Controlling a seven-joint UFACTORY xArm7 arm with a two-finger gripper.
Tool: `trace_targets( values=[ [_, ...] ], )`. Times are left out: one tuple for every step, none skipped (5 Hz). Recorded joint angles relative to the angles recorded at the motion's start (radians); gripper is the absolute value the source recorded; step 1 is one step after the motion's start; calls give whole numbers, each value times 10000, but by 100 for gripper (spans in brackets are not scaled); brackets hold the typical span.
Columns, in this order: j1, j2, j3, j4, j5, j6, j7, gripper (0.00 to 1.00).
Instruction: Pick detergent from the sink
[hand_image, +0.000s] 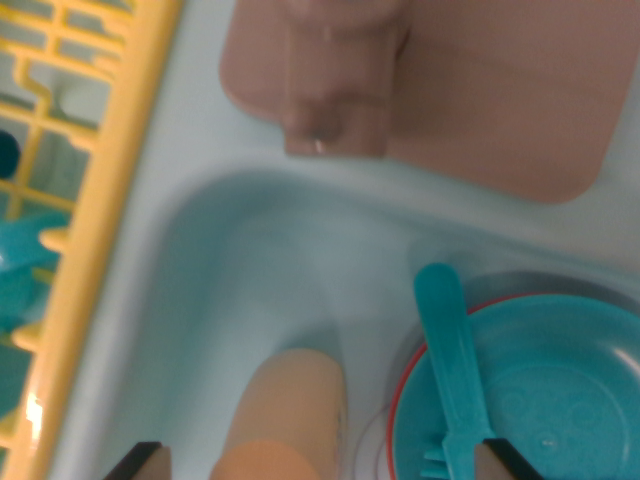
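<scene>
We look down into the pale blue sink (250, 260) from the wrist view. The detergent bottle (285, 415), peach coloured, stands upright in the basin at the near edge of the view, between the two tool fingertips (140, 460) showing at the bottom corners. Tool (318, 462) is spread wide and grasping nothing; the bottle sits nearer the left fingertip, with a clear gap on both sides.

Right of the bottle: a teal plate (560, 400) with a red rim under it, and a teal fork (450, 360) lying across the plate's left part, its tines near the right fingertip. Far side: a brown faucet block (335, 80) on a brown pad (500, 90) on the sink deck. Left: a yellow dish rack (90, 200) with some teal things inside, too blurred to tell what.

Step in hand, as we read it: approach and alignment over the bottle, grasp not yet made. The picture is motion-blurred, so height above the bottle is hard to judge.

Next move calls for:
- centre the tool on the bottle, shifting a little left
- descend straddling the body across its narrow width
- keep the right fingertip off the fork and plate rim
- close, then lift straight up, clear of the basin wall

Risk: round plastic body may tip or slip if we pinch off-centre.
</scene>
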Motion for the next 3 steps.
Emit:
trace_targets(
  values=[
    [-21, 67, -26, -250, 22, -293, -169, 0],
    [-21, 67, -26, -250, 22, -293, -169, 0],
    [-38, 121, -46, -450, 40, -528, -304, 0]
  ],
)
